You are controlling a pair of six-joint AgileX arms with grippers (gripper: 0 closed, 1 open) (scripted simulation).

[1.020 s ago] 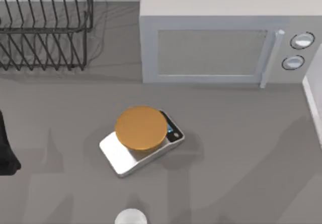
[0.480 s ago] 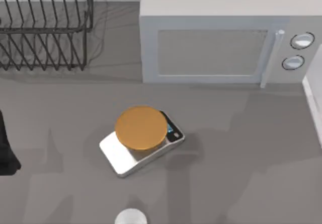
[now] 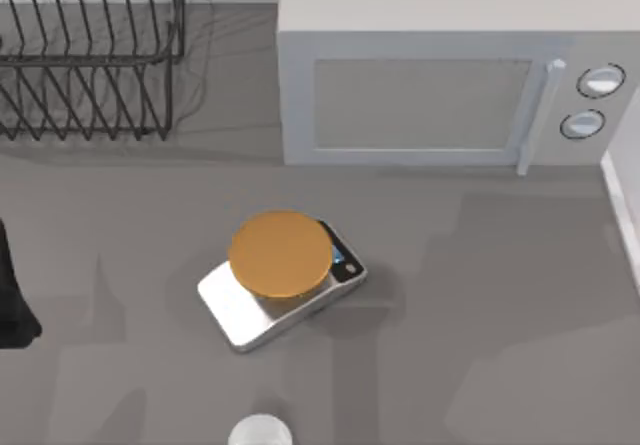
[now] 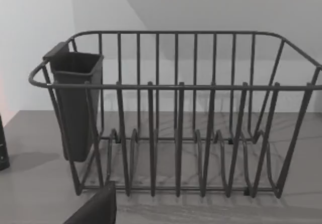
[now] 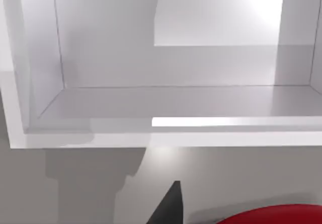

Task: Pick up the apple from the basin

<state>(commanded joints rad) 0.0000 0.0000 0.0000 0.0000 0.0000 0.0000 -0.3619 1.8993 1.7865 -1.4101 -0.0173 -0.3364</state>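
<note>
- Two AgileX arms at one grey tabletop [image 3: 480, 315]; part of the left arm [image 3: 10, 295] dark at the top view's left edge.
- Left gripper [image 4: 95, 209]: a dark tip low in the left wrist view, facing a wire dish rack [image 4: 176, 113]. Cannot tell whether clenched or released.
- Dish rack [image 3: 90, 55] at the far left corner of the tabletop, upright, with a dark cutlery holder [image 4: 75, 103] hung on one end wall.
- Right gripper [image 5: 168, 206]: a dark tip in the right wrist view, above grey tabletop and in front of an open white basin [image 5: 166, 83]. Cannot tell its grip state either.
- Red rounded shape [image 5: 271, 215] at the edge of the right wrist view, just beside the right gripper, apart from it. Cut off by the frame, so cannot tell whether it is the fruit of the task.
- Microwave [image 3: 440, 75] at the far right of the tabletop, door shut, two round knobs [image 3: 592, 102] beside the handle.
- Kitchen scale [image 3: 250, 310] near the middle of the tabletop, turned at an angle, carrying a flat orange disc [image 3: 280, 255].
- White round object [image 3: 260, 431] at the near edge, below the scale and well apart from it.
</note>
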